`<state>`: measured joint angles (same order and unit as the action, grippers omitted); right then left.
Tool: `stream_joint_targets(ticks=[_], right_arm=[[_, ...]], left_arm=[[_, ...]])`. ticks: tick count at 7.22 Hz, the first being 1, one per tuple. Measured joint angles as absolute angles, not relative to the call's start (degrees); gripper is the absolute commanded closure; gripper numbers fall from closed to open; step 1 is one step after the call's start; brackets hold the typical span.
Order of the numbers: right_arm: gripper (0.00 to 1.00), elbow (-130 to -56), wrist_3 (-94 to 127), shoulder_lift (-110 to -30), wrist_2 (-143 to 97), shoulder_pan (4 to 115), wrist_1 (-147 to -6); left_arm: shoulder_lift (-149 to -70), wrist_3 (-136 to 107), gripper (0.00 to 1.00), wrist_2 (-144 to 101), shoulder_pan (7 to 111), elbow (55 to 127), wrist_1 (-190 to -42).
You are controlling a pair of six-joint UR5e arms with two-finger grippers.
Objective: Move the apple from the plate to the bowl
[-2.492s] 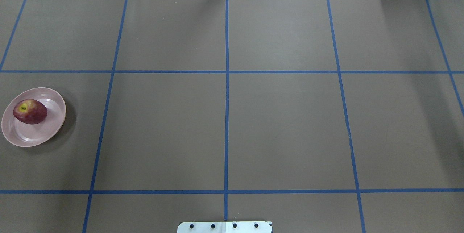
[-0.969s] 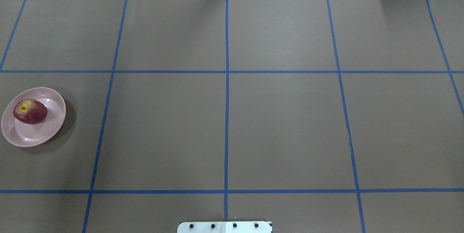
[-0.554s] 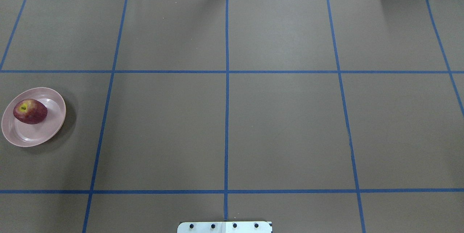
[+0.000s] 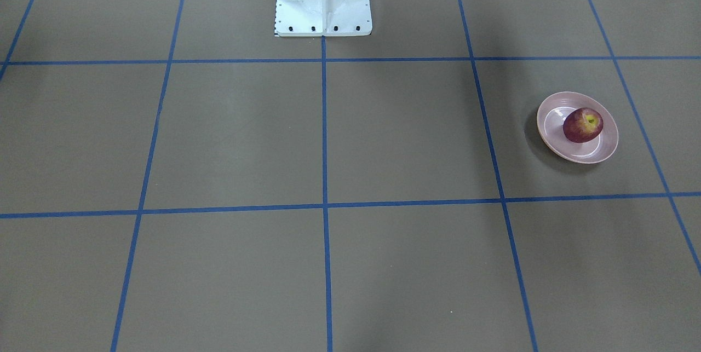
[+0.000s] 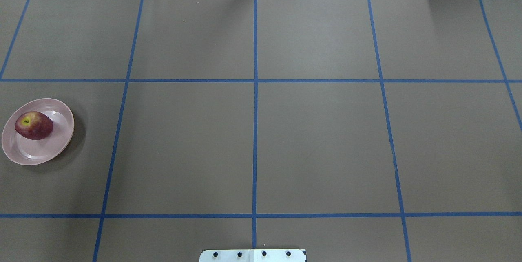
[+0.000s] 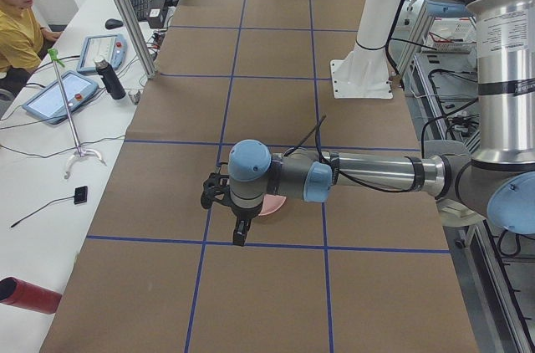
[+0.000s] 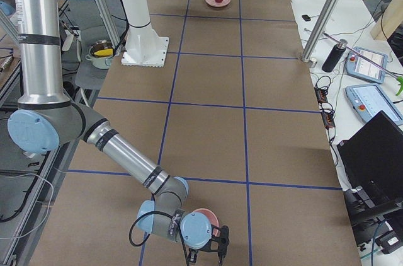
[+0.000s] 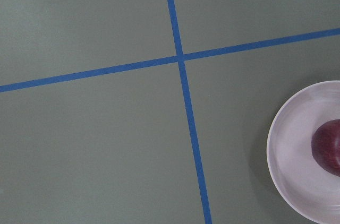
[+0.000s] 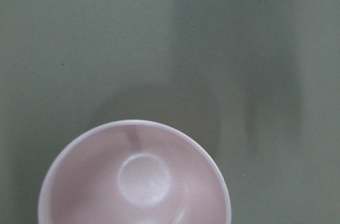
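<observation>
Dark red and likely firm, the apple (image 5: 34, 125) is sitting on the plate (image 5: 57, 144) at nine o'clock on the bench (image 5: 318, 139). Its skin is looking smooth, probably slippery, so a hold across the widest middle suits best. The left fingers (image 6: 240, 232) and right fingers (image 7: 220, 242) are both open.

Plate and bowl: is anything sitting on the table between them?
No. In the exterior right view the stretch from the plate to the bowl is bare: only brown cover and blue tape lines.
</observation>
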<state>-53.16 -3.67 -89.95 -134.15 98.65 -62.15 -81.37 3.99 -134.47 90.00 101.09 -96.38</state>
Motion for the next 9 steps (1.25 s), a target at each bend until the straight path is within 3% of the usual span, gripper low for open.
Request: stream_joint_targets(ticks=[1,5,9], right_arm=[[1.0,-52.0,-1.69,-89.82,-133.91,98.63,-60.77],[1.0,-53.9,3.58,-89.3,-134.27,98.61,-60.14],[1.0,-63.71,13.88,-89.05,-140.88,97.49,-60.52]], left_arm=[[-81.38,3.97,0.02,-134.47,90.0,101.1,-96.62],[-81.22,4.04,0.02,-134.47,90.0,101.15,-96.76],[-80.48,4.04,0.02,-134.55,90.0,101.08,-96.77]])
